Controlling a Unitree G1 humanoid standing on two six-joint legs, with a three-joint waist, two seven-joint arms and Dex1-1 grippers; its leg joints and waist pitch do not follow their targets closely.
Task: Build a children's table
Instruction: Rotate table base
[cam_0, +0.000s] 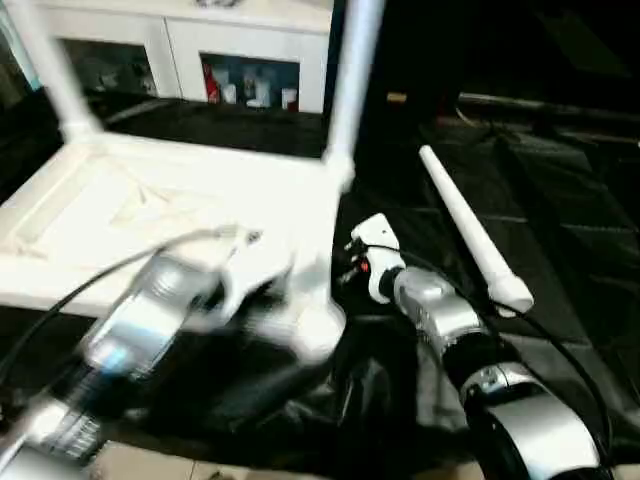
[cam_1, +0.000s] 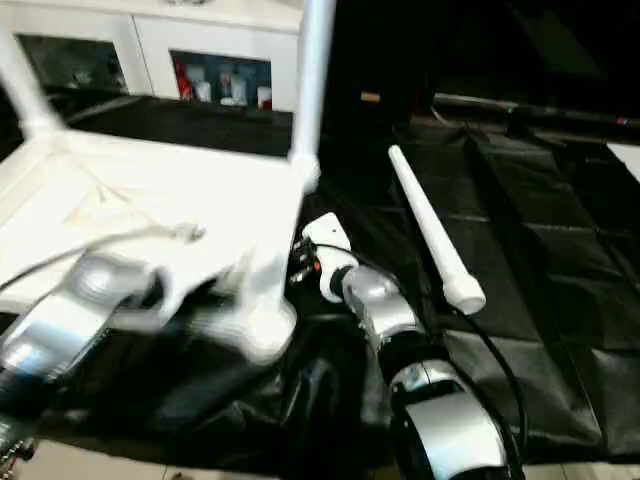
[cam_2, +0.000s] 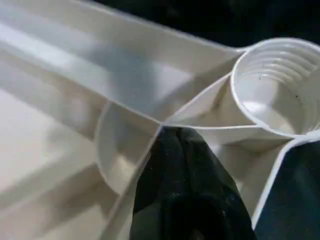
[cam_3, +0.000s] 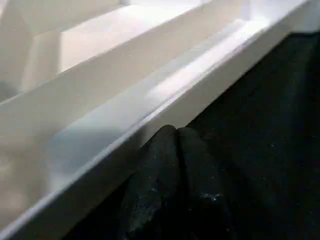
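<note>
Lying upside down on the black sheet (cam_0: 560, 250), the tabletop (cam_0: 120, 210) sits left of centre w/ ribbed underside up. Two legs already stand in the far sockets: one at far left (cam_0: 50, 70), one at far right corner (cam_0: 352, 80). A third leg (cam_0: 470, 230) lies loose on the sheet to the right, well apart from the top. Near-right socket (cam_2: 275, 90) is empty, threads visible.

Left gripper (cam_2: 182, 145) is clenched, holding nothing, tips against a rib beside that socket. Right gripper (cam_3: 175, 137) is also closed & empty, tips at the tabletop's outer rim (cam_3: 165, 105).

Judgement: plastic looks light, stiff, fairly slick; the top likely slides on the sheet if pushed. Rim or ribs give the best purchase. Loose leg prob. best gripped mid-shaft, thick end into socket.
</note>
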